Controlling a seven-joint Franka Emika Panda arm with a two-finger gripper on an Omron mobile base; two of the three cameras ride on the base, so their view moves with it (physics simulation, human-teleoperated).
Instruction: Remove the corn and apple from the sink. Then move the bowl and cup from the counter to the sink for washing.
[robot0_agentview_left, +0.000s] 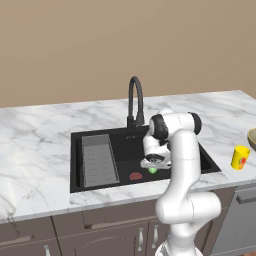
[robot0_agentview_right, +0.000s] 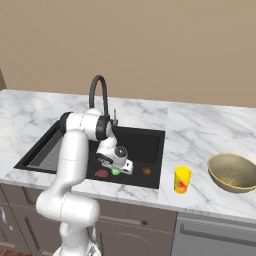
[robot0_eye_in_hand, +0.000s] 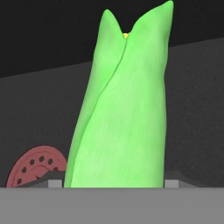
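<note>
My jaws stand closed, gripping the corn (robot0_eye_in_hand: 122, 109) low in the sink (robot0_agentview_left: 95, 187). It looks light, with a smooth, slippery husk, so I pinch its thick middle, not the tapered tips.

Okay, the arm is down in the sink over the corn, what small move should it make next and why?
Probably keep the gripper closed and lift the corn. In the hand view the green cob stands between the two fingertips, which look pressed against either side of it, so it seems gripped. The corn is held in the sink, beside the round red drain; lift it now.
</note>
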